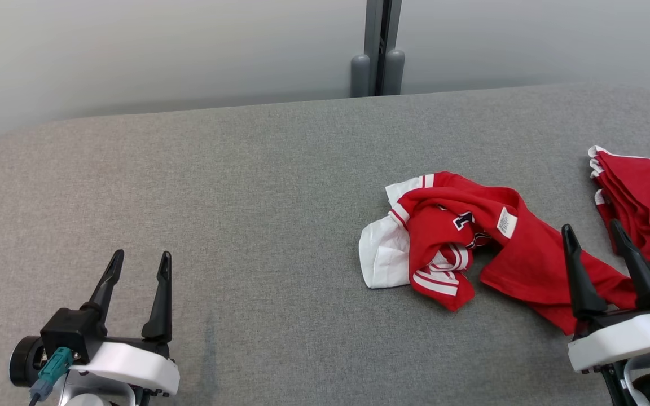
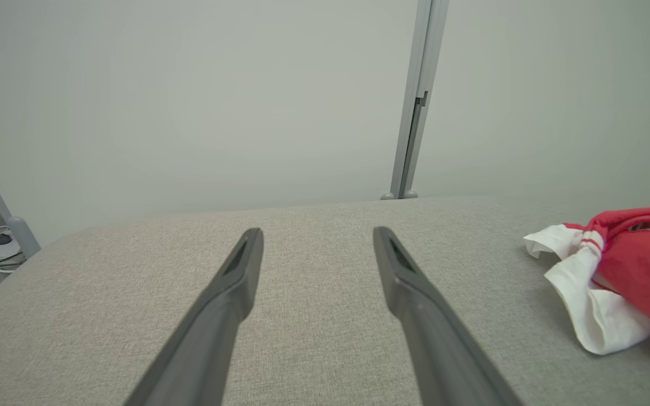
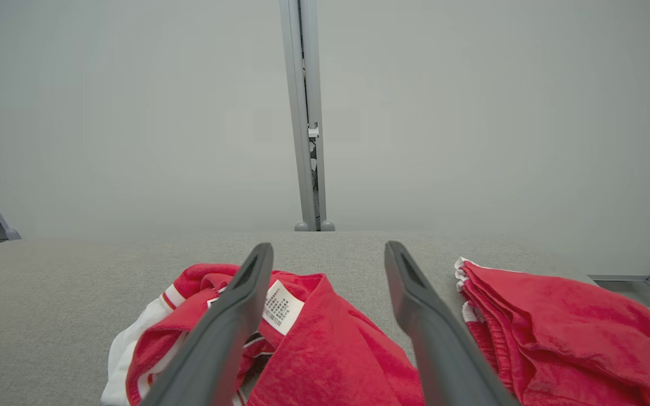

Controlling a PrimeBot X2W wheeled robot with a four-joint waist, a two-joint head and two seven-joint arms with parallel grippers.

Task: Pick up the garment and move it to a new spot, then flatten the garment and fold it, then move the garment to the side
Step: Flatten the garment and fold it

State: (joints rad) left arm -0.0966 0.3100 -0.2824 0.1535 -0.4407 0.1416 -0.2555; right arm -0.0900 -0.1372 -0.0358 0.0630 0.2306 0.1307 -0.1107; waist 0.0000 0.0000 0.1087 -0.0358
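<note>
Head view. A crumpled red-and-white shirt (image 1: pixel 460 237), the garment to be handled, lies in a heap on the grey tabletop (image 1: pixel 246 197). Its white sleeve is bunched at one end, its label (image 1: pixel 506 221) faces up, and a red tail trails toward the robot.

The right gripper (image 1: pixel 591 226) hovers over that tail, its jaws spread and pinching nothing. The left gripper (image 1: pixel 141 256) stands well apart from the shirt on the robot's left, its jaws likewise spread and empty. A folded red pile (image 1: pixel 641 208) lies near the shirt on the robot's right, apart from it and partly cut off by the picture's edge.

Right wrist view. Red cloth and bare tabletop show between the open jaws. The shirt (image 3: pixel 325 349) is under the left finger and the folded pile (image 3: pixel 562 332) just beyond the right one.

Left wrist view. The shirt's white sleeve (image 2: pixel 590 304) appears at the far right, clear of the open jaws.

Judged stage: the shirt is not yet flattened.

Risks:
- The heap is twisted and layered, so a pinch may take several plies at once and lift a knot that will not open out.
- The folded pile is close to the shirt's tail, so a wide closing or a sideways drag could catch or disturb it.
- A lift by one end alone may leave the sleeve tucked under.
</note>
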